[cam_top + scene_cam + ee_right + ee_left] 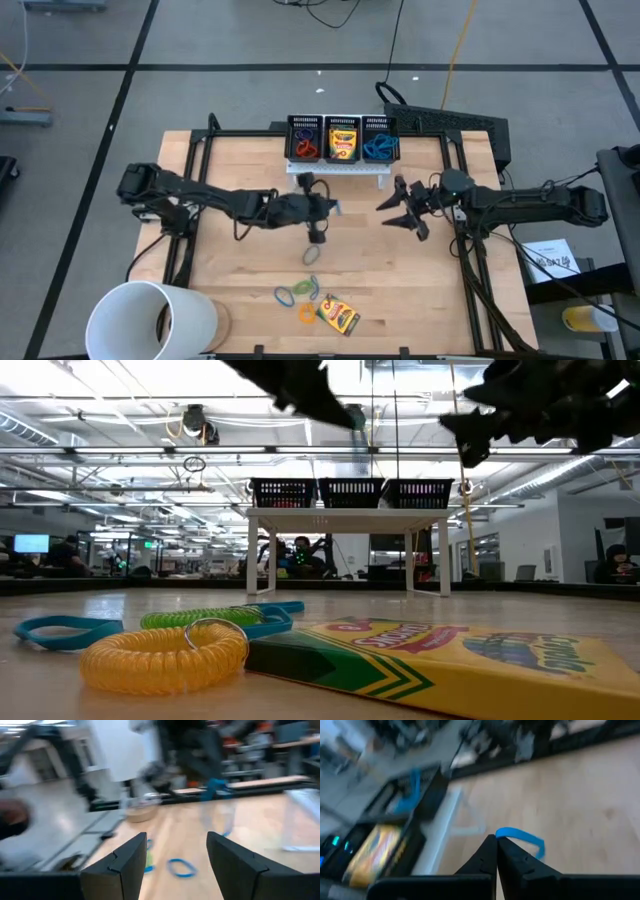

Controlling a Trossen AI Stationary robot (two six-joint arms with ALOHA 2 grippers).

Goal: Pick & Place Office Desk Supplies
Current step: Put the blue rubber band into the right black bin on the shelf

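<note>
Right now I see my left gripper clenched on a blue band, raised near the bins; my right gripper hangs released, empty, beside them.

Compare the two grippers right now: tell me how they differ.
The left gripper is shut on a blue band, while the right gripper is open and holds nothing. In the high view the left gripper is near the table's middle, in front of the white shelf; the right gripper hovers farther right. Both are dark, two-fingered and raised off the table.
</note>
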